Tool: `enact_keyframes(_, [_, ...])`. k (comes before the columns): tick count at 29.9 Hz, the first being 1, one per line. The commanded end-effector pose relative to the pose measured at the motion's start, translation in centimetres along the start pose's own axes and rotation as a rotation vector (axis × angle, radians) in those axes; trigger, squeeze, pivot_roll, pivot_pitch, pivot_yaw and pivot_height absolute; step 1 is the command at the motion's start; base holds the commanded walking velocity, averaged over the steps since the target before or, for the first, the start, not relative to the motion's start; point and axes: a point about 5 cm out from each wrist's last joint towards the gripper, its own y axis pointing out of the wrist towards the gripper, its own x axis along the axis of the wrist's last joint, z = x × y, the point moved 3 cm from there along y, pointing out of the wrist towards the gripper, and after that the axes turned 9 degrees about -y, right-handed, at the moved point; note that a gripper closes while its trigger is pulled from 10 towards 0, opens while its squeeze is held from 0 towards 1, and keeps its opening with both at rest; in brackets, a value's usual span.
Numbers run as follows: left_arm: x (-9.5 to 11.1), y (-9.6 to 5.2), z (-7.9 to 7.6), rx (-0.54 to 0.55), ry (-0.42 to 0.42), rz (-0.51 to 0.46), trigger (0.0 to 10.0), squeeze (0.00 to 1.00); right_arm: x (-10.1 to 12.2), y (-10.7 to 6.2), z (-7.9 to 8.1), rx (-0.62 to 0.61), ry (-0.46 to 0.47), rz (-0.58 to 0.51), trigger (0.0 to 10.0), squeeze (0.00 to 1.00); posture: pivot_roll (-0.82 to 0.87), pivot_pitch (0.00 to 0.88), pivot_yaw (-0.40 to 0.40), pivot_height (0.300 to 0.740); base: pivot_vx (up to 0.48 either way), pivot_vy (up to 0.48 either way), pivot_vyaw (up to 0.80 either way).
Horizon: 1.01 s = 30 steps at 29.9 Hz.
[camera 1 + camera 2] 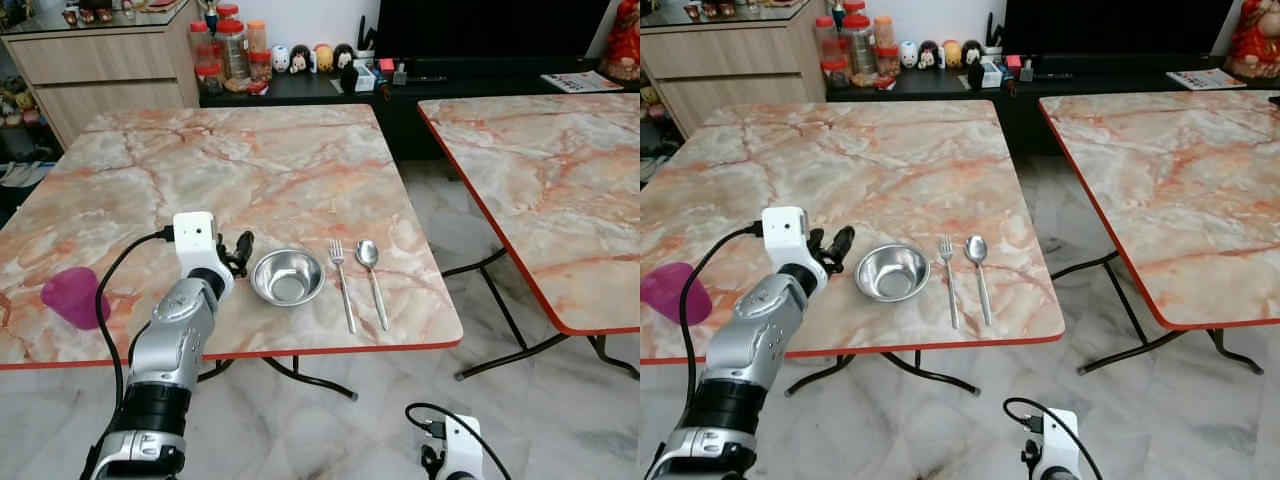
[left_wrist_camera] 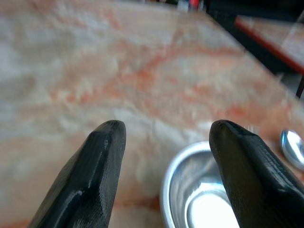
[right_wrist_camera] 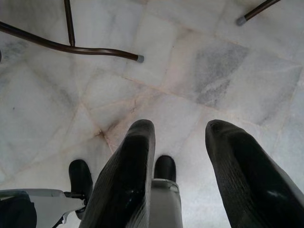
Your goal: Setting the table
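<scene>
Left end effector (image 1: 240, 252), fingers parted and empty, sits at lower left of the frame, touching nothing; the steel bowl (image 1: 287, 276) lies just beside it rightward on the desk (image 1: 250, 160), nearer this arm. Right end effector (image 3: 178, 171), open, hangs idle over the floor.

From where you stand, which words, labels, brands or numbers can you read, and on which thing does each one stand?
None can be read.
Red-lidded clear plastic jars on the black low cabinet: labels too small to read.
Printed booklet on that cabinet: print too blurred.
Small boxes beside the round figurines: markings too small.
Round steel bowl, steel fork, steel spoon, purple plastic cup: no text visible.
</scene>
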Motion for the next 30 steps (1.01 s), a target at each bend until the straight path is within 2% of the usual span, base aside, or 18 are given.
enact_keyframes(1, [-0.3,0.5,-0.6,-0.014,0.021,0.042,10.0,0.0,0.0,0.0,-0.1,-0.004,0.002,-0.001,10.0,0.0,0.05,0.0,0.014,0.74,0.0,0.0,0.0])
enact_keyframes(3, [-0.9,1.1,-1.2,-0.027,0.045,0.098,10.0,0.0,-0.1,0.0,-0.1,-0.002,0.002,0.002,10.0,0.0,0.05,0.0,0.01,0.74,0.0,0.0,0.0])
enact_keyframes(8, [-1.0,1.6,-1.2,-0.027,0.089,0.11,10.0,0.0,-0.2,0.0,-0.1,-0.002,0.001,0.003,10.0,0.0,0.05,0.0,0.009,0.74,0.0,0.0,0.0])
enact_keyframes(10, [-1.4,2.1,-0.6,0.007,0.15,0.131,10.0,0.0,-0.2,0.0,-0.1,-0.002,0.004,0.001,10.0,0.0,0.04,0.0,0.007,0.74,0.0,0.0,0.0])
enact_keyframes(13, [-1.4,2.4,-0.5,0.012,0.146,0.139,10.0,0.0,-0.1,0.0,-0.2,-0.004,0.01,-0.002,10.0,0.0,0.03,0.0,0.009,0.74,0.0,0.0,0.0])
enact_keyframes(17, [-1.5,2.5,-0.3,0.015,0.19,0.139,10.0,0.0,-0.1,0.0,-0.3,-0.006,0.013,-0.003,10.0,0.0,0.03,0.0,0.005,0.74,0.0,0.0,0.0])
enact_keyframes(20, [-1.3,2.6,0.6,0.047,0.178,0.135,10.0,0.0,-0.1,0.0,-0.4,-0.008,0.012,-0.001,10.0,0.0,0.04,0.0,-0.003,0.74,0.0,0.0,0.0])
enact_keyframes(24, [-1.4,2.8,0.8,0.039,0.134,0.144,10.0,0.0,-0.1,0.0,-0.5,-0.008,0.013,-0.001,10.0,0.0,0.04,0.0,-0.005,0.74,0.0,0.0,0.0])
enact_keyframes(30, [-2.3,2.8,0.8,0.008,0.164,0.196,10.0,0.0,0.2,0.0,-0.6,-0.01,0.021,-0.008,10.0,0.0,0.03,0.0,-0.002,0.74,0.0,0.0,0.0])
